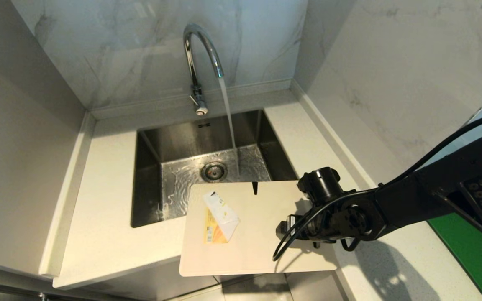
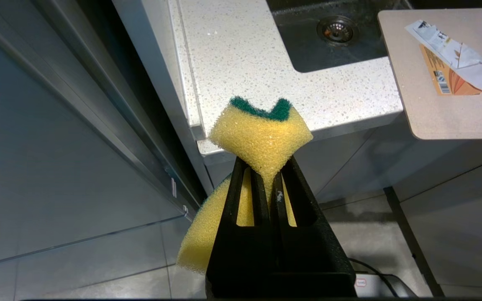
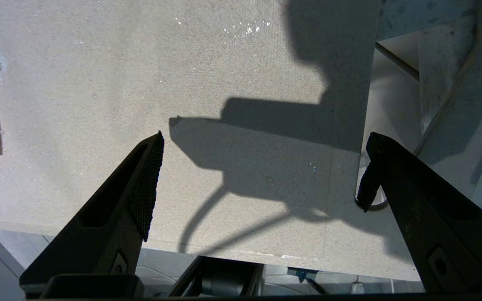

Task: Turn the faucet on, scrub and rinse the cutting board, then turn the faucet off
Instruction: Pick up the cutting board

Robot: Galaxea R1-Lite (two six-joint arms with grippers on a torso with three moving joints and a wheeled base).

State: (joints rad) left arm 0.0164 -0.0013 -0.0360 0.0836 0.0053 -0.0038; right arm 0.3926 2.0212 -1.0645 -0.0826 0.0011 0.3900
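Water runs from the chrome faucet (image 1: 201,54) into the sink (image 1: 149,167). The beige cutting board (image 1: 257,246) lies flat over the sink's front right corner and juts past the counter's front edge. Its paper label (image 1: 220,217) faces up. My right gripper (image 3: 265,136) hangs open just above the board's right end (image 3: 98,62), with one finger over the board and the other past its right edge. In the head view the right gripper (image 1: 295,228) is mostly hidden under its wrist. Low in front of the counter, my left gripper (image 2: 266,163) is shut on a yellow-and-green sponge (image 2: 262,133).
Marble walls close in the counter (image 1: 107,234) at the back and right. The drain (image 1: 214,171) sits mid-sink, wet around it. A green surface (image 1: 475,251) lies at the far right. Cabinet fronts and floor tiles show below the counter edge (image 2: 349,125).
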